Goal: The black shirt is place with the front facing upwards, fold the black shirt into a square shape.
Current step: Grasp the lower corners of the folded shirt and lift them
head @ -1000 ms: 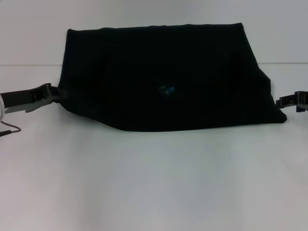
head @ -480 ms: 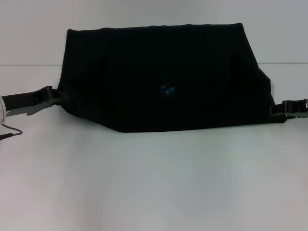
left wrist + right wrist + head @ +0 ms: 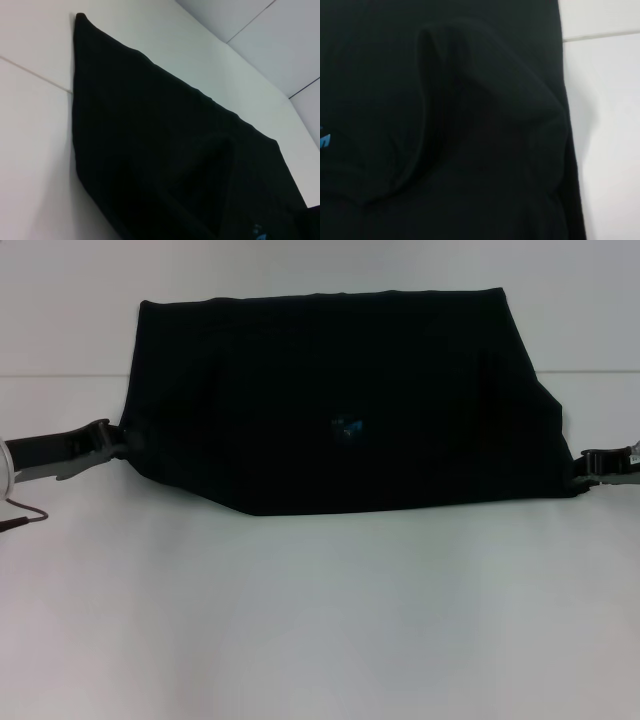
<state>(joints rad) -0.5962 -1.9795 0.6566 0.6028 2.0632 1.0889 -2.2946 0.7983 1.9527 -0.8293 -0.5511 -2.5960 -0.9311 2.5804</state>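
The black shirt point(image 3: 340, 400) lies folded on the white table point(image 3: 320, 610), wider at its near edge than at its far edge. A small blue print point(image 3: 347, 427) shows near its middle. No lettering is visible. My left gripper point(image 3: 112, 440) is low on the table, touching the shirt's near left corner. At the near right corner my right gripper point(image 3: 590, 466) sits against the cloth's edge. The left wrist view looks along the shirt point(image 3: 170, 160) from its left side. Dark cloth point(image 3: 445, 125) with soft creases fills the right wrist view, with a bit of the blue print point(image 3: 324, 141) at its edge.
A thin seam point(image 3: 60, 375) crosses the table behind the shirt's middle. A thin dark cable point(image 3: 25, 512) hangs by the left arm. Bare white tabletop stretches in front of the shirt.
My right gripper has moved in from the right and slightly down to the shirt's near right corner. The left gripper shifted slightly down at the left corner. The shirt lies as before.
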